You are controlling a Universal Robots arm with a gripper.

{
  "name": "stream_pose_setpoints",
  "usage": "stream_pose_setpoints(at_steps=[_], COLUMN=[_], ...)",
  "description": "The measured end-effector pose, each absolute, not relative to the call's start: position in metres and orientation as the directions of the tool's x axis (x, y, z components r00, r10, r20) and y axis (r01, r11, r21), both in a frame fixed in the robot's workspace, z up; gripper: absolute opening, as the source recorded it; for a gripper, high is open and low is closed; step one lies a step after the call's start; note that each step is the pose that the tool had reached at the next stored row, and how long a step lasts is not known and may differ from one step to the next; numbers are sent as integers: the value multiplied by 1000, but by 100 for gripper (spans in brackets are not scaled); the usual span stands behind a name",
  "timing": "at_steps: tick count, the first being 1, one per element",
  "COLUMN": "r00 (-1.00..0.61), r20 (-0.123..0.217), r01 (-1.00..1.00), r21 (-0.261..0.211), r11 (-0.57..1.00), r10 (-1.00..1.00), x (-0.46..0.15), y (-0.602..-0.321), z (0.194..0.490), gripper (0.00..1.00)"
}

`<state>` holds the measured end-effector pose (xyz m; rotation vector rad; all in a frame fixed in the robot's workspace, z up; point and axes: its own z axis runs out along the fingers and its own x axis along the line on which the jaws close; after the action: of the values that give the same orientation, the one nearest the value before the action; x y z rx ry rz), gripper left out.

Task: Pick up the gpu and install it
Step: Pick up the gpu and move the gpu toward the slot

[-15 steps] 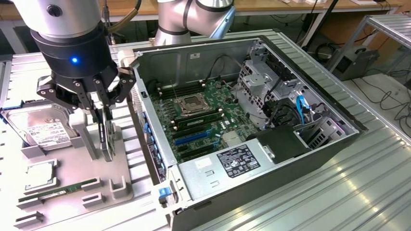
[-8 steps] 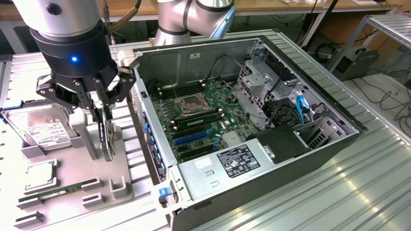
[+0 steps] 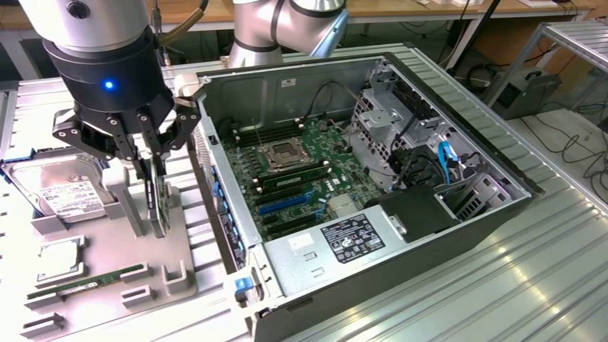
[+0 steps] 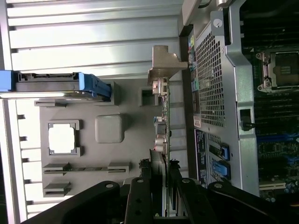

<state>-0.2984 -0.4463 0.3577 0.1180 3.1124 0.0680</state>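
gpu (image 3: 159, 206): thin dark card, silver bracket (image 4: 164, 65) at one end
pose: held upright, long edge down, seen edge-on from the wrist
spot: lifted out of the grey holder (image 3: 114, 246), in the gripper above the tray, just beside the open case (image 3: 428, 263), not in it yet

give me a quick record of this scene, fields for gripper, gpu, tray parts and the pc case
gripper: gripper over the parts tray, closed on the top edge of the gpu
gpu: upright in the gripper, lifted above the tray, outside the case
other parts: hard drive, cpu, memory stick, each in a tray slot
case: computer case lying open beside the tray, on the exterior view's right; motherboard exposed
install: not yet done
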Motion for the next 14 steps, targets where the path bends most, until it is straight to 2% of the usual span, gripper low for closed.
stream_pose_setpoints(at_steps=[14], r00=[-997], r20=[-24], r01=[75], r21=[45], r11=[996], r10=[76], x=[-298], y=[-446], z=[361], gripper=[26])
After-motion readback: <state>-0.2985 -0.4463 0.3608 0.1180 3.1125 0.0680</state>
